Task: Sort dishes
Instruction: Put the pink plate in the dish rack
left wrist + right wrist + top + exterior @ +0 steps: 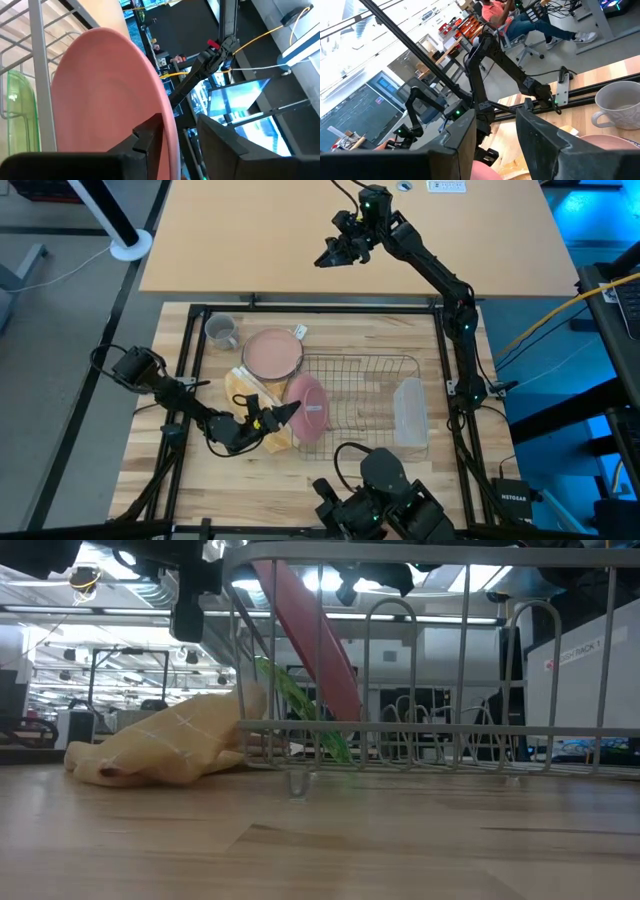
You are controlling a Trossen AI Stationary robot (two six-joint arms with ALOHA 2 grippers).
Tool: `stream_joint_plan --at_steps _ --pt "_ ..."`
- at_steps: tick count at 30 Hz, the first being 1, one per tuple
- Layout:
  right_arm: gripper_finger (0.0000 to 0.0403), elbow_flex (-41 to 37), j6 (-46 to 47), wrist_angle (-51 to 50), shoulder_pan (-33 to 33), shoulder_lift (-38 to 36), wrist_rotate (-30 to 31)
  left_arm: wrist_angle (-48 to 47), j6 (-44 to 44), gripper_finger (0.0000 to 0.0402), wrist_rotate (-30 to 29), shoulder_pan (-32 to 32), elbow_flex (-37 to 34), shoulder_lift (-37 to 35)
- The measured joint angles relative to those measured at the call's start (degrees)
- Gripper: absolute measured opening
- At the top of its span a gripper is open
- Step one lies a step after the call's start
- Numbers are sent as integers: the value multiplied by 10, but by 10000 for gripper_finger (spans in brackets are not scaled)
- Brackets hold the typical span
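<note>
High view: the wire rack (365,395) at centre holds a pink plate (307,408) on edge at its left end; a clear tray (410,412) sits at its right end. A pink bowl (272,354) and grey mug (221,331) lie upper left, a yellow cloth (248,390) beside the rack. "NETGEAR" reads lower right. The left gripper (284,413) is at the plate's rim; the right gripper (328,257) hangs at top, jaws apart, empty.

Low view: the plate (312,640) leans in the rack (430,730), a green bowl (300,705) beside it.

Left wrist view: the fingers (147,137) stand parted astride the plate's (105,95) rim.
</note>
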Motion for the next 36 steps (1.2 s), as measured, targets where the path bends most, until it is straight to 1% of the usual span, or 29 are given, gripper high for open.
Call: stream_joint_plan --at_steps 2,4,10,16,19,22,25,30,36 --pt "143 0 0 0 0 0 2 0 10 113 0 0 0 -2" --pt "143 0 0 0 0 0 2 -1 40 114 0 0 0 -7" --pt "143 0 0 -14 0 0 2 -1 185 114 -1 1 0 -10" --pt "143 0 -25 -54 0 0 4 -16 269 114 -1 19 0 -11" --pt "143 0 -42 -75 0 0 4 -66 265 114 0 28 0 -11" --pt "143 0 -57 -91 0 0 5 -128 227 114 8 34 0 -11" --pt "143 0 -66 -100 0 0 5 -165 204 114 18 36 0 -11" --pt "143 0 -71 -105 0 0 5 -180 242 114 22 32 0 -11" --pt "143 0 -71 -105 0 0 6 -186 316 114 22 9 0 -11"
